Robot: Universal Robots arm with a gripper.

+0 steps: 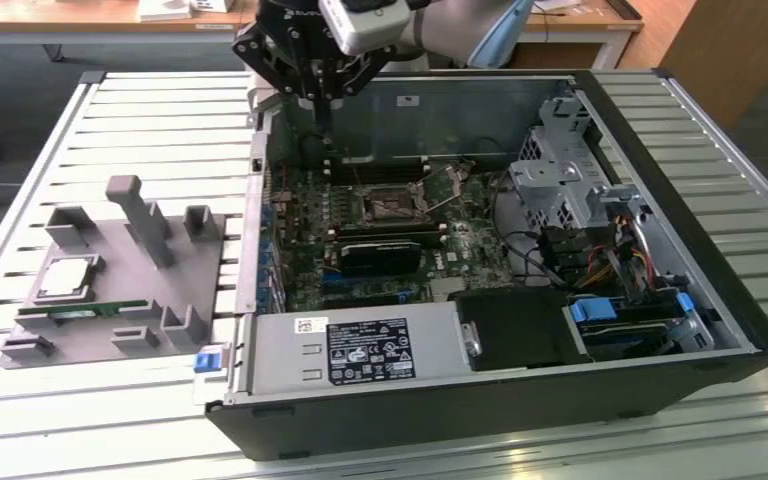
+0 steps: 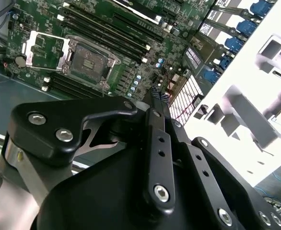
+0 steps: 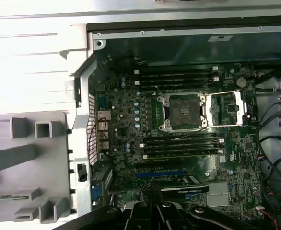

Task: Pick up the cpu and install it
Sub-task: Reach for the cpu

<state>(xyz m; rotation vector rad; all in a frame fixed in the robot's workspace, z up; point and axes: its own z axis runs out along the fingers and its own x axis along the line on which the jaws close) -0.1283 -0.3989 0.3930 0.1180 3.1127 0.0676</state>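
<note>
White sticker point(image 1: 307, 324), black label point(image 1: 373, 352) on power supply point(image 1: 277, 365): print too small, nothing legible.

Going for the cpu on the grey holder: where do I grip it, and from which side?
Probably best to take the cpu by two opposite edges of its thin rim, coming straight down from above: it lies flat, metal top up, on the grey holder, with upright posts standing nearby.

Bright daylight, blown-out whites, soft shadows
</note>
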